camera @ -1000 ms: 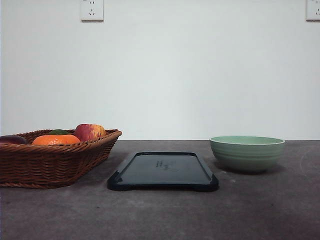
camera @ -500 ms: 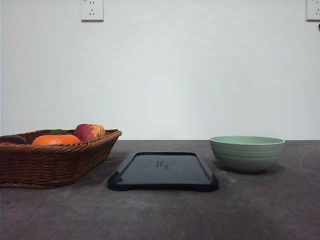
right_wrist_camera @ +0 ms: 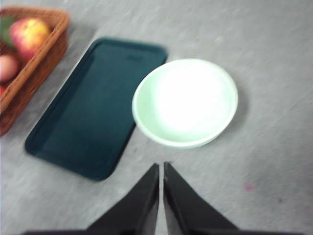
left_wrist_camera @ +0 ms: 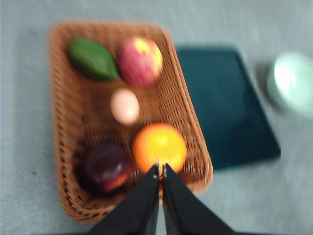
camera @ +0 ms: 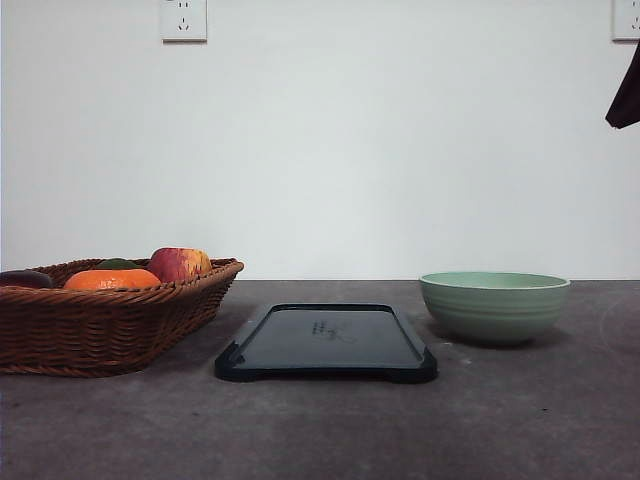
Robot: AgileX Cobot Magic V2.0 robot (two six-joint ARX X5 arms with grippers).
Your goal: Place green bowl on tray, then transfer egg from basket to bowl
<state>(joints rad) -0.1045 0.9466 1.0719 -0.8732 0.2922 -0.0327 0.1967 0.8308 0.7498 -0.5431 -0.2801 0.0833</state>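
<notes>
A flat dark blue-black rectangular tray (camera: pixel 326 342) with rounded corners and a low raised rim is shown lying on the grey worktop (camera: pixel 320 430), with nothing on it. To the right of the tray, just apart from it, a pale sage-green round ceramic bowl (camera: pixel 494 306) with fine ridges on its outer wall is seen standing upright on the worktop; its interior appears bare in the right wrist view (right_wrist_camera: pixel 185 103). To the left of the tray, a wide shallow brown woven wicker basket (camera: pixel 100 325) is placed close beside it. Inside the basket, as seen in the left wrist view, a pale egg (left_wrist_camera: pixel 124 106) is set near the middle, surrounded by a red-yellow apple (left_wrist_camera: pixel 140 61), a green avocado-like fruit (left_wrist_camera: pixel 92 59), an orange (left_wrist_camera: pixel 159 148) and a dark purple fruit (left_wrist_camera: pixel 106 168). The left tool (left_wrist_camera: pixel 160 169) is held above the basket's near end with its tips pressed together and nothing between them. The right tool (right_wrist_camera: pixel 161 168) is held above the worktop beside the bowl, likewise closed and empty. Two white wall sockets (camera: pixel 184 20) are mounted on the pale wall behind the tray.
</notes>
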